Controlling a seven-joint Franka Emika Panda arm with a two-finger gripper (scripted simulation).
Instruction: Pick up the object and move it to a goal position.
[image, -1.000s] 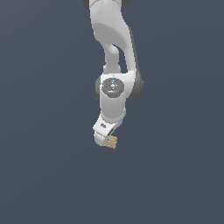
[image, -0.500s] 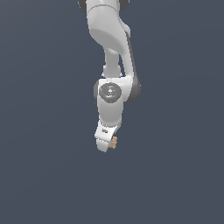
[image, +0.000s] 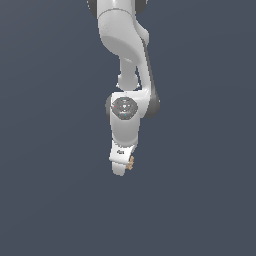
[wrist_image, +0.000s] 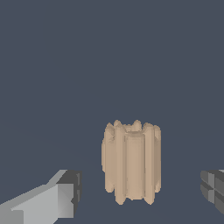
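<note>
The object (wrist_image: 131, 166) is a small tan piece with ridged sides, standing upright on the dark grey floor. In the wrist view it sits between the two fingers of my gripper (wrist_image: 140, 194), with a clear gap on each side. One light grey finger (wrist_image: 61, 199) and the other dark pad (wrist_image: 213, 190) both stand apart from it, so the gripper is open around it. In the exterior view the white hand (image: 123, 159) points down, and only a sliver of the object (image: 131, 163) shows at its lower edge on the exterior view's right.
The white arm (image: 125, 55) comes down from the top of the exterior view to the wrist joint (image: 125, 107). Plain dark grey floor (image: 200, 200) lies all around.
The wrist joint and hand have sunk a little lower. The object showed under the fingertips before; now only a small part peeks out beside the hand.
</note>
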